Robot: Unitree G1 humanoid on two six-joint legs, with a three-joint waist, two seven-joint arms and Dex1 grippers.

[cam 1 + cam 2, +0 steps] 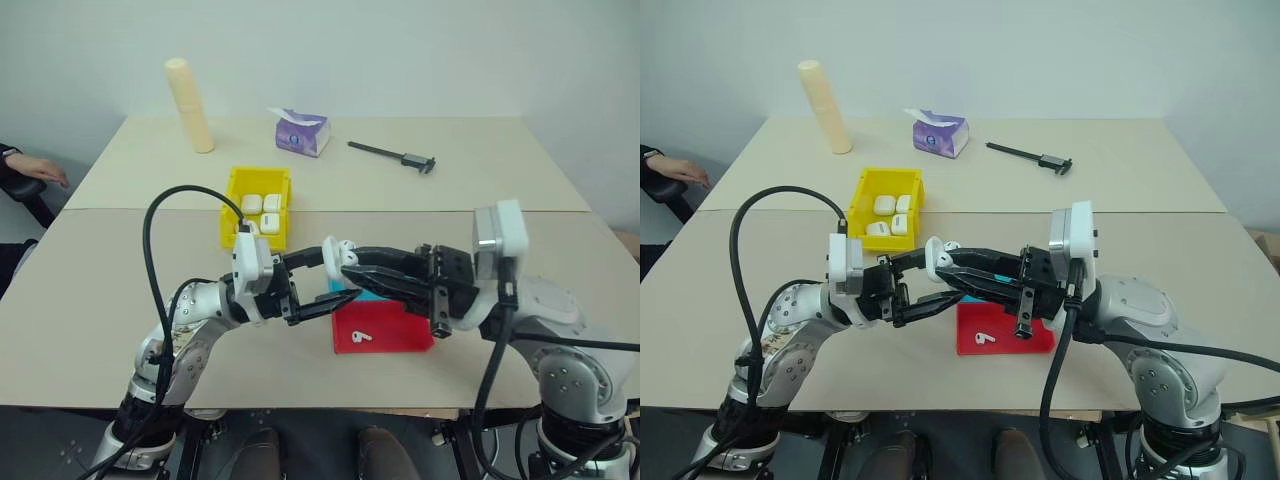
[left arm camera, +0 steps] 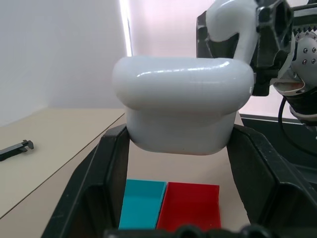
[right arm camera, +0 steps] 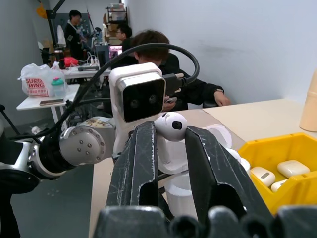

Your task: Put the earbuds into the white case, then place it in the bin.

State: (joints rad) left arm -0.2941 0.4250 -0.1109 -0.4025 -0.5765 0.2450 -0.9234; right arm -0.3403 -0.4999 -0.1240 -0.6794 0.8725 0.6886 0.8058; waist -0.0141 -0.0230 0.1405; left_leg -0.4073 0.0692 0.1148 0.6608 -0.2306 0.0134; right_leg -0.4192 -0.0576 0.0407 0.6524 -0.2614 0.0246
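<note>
White plastic: that's the case [image 2: 181,106], pinched by the left fingers [image 2: 106,188] in mid-air above the tray, lid flipped open.
Case spot: held up over the blue-and-red tray [image 1: 395,330], between the two arms, well clear of the counter [image 1: 100,300].
Left gripper [image 1: 322,283]: clamped on the case body, looks solid from the wrist view.
Right gripper [image 3: 168,144]: fingers closed on one earbud [image 3: 171,126], right at the open case.
Earbud pointing: bulb end sits at the fingertips, stem points away from them toward the case, so its long axis is roughly along the fingers. Hard to say exactly how it's rolled.
Case pointing: mouth faces up and toward the right gripper, I think; long axis across the left fingers.
Spare earbud: one more [image 1: 362,337] lying in the red half of the tray.
Bin [image 1: 232,215]: yellow, behind the arms, already a few cases inside.
How I'd do it: line the stem up with its socket, go stem-first, slow, keep the left hand dead steady. Don't let go until it seats, or it probably bounces out.
</note>
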